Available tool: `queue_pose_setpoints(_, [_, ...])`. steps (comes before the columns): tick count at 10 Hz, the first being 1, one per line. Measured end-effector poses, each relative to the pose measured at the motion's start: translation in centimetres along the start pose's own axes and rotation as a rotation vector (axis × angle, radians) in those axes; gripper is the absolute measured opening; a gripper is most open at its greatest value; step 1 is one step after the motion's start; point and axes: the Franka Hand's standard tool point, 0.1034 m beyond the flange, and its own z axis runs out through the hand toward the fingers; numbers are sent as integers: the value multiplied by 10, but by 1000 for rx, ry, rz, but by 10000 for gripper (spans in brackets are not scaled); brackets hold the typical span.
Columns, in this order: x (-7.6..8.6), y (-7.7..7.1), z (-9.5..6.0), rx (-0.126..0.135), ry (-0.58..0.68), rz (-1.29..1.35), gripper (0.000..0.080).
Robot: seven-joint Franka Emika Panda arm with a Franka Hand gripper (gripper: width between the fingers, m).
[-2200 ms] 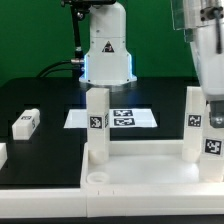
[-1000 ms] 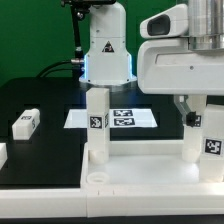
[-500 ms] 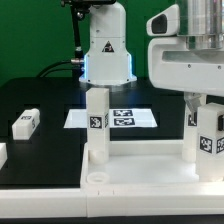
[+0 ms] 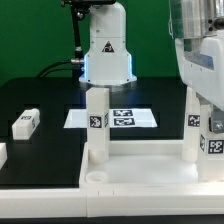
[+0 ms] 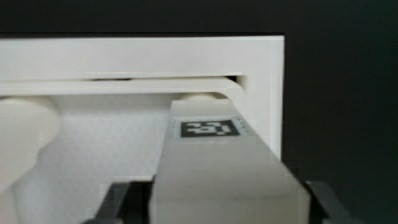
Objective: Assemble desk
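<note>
Standing up on the panel [image 4: 130,172] are three white legs. The panel lies on the black table [image 4: 40,105], at the front. The gripper [image 5: 215,192] is closed on one leg [image 5: 221,150] near the exterior view's right. The other two legs stand in corners. A loose leg [image 4: 26,123] lies well apart. The marker board [image 4: 112,118] lies behind.
</note>
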Motion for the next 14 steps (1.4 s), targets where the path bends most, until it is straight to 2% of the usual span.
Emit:
queue_pose_setpoints(4, [4,-1,0,3,6,181,285])
queue_pose_setpoints(6, [5,-1,1,3,6,179,285])
queue_pose_setpoints(7, [5,-3,-3,9,4,160,464])
queue_pose_setpoints(8, [5,-10,-20,32,-7,116,584])
queue_pose_setpoints(9, [5,-10,-29,43,-13,108,584])
queue_pose_setpoints(10, [4,-7,-26,36,-12,106,636])
queue_pose_setpoints(14, [5,-6,-25,35,-10,100,649])
